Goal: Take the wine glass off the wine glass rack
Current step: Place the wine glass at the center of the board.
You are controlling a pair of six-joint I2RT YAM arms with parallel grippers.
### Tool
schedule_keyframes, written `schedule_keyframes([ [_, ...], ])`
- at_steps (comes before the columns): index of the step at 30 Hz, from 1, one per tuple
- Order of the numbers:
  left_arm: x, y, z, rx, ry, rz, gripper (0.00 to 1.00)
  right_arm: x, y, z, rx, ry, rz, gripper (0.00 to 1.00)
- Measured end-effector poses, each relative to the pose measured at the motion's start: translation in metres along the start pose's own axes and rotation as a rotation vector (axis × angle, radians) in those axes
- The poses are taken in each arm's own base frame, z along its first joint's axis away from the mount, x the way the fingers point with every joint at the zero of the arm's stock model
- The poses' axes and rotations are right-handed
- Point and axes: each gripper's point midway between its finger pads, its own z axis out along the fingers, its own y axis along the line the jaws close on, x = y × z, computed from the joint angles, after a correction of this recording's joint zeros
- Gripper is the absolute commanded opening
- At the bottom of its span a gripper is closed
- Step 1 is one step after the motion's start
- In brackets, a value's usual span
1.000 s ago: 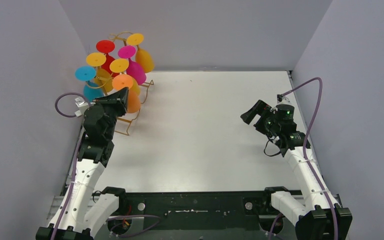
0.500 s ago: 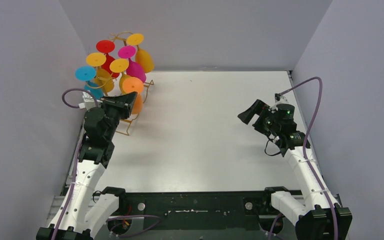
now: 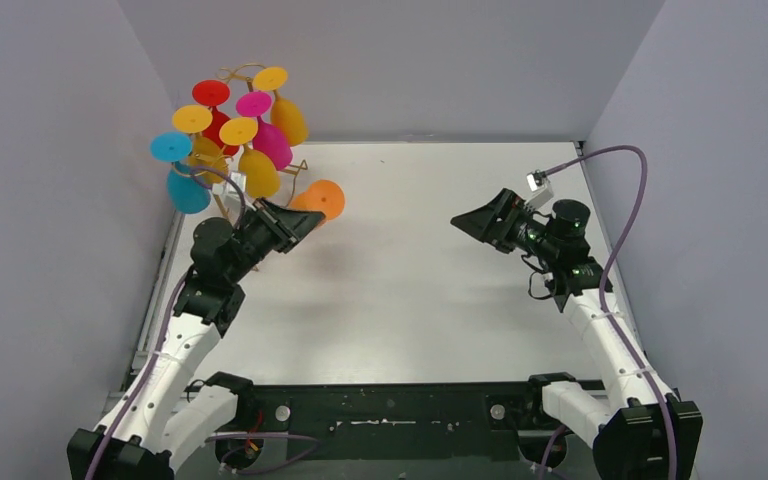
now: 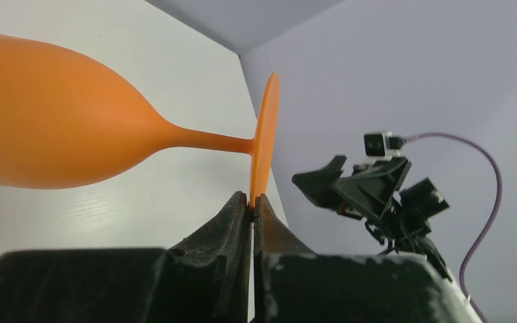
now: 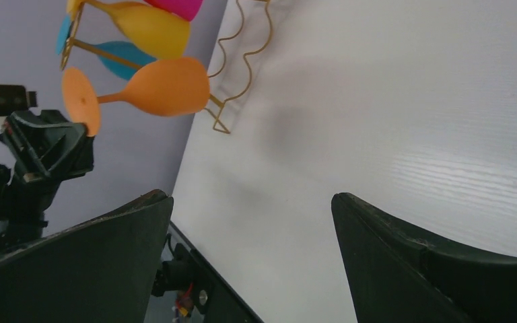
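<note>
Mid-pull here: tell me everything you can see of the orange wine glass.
The orange wine glass is one opaque, matte, plastic-looking piece: rounded bowl, thin stem, flat round foot. It hangs upside down in the air, stem roughly upright, above the table and just right of the rack. The left tool, shut on the foot's edge, holds it; no other contact shows.

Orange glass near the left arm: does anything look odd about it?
Yes: the orange wine glass is off the rack, upside down and tilted in mid-air, pinched only at its foot's rim by the left gripper.
</note>
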Motion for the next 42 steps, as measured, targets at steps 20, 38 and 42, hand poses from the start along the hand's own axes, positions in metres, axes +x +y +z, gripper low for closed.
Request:
schedule_keyframes([
  [20, 0.128, -0.044, 0.013, 0.265, 0.416, 0.186, 0.0, 0.079, 0.104, 0.03, -0.423, 0.282, -0.039, 0.45],
  [38, 0.141, -0.048, 0.006, 0.31, 0.489, 0.181, 0.34, 0.088, 0.121, 0.025, -0.538, 0.278, -0.076, 0.0],
  [42, 0.149, -0.049, 0.005, 0.331, 0.531, 0.16, 0.38, 0.092, 0.124, 0.023, -0.56, 0.279, -0.111, 0.0],
])
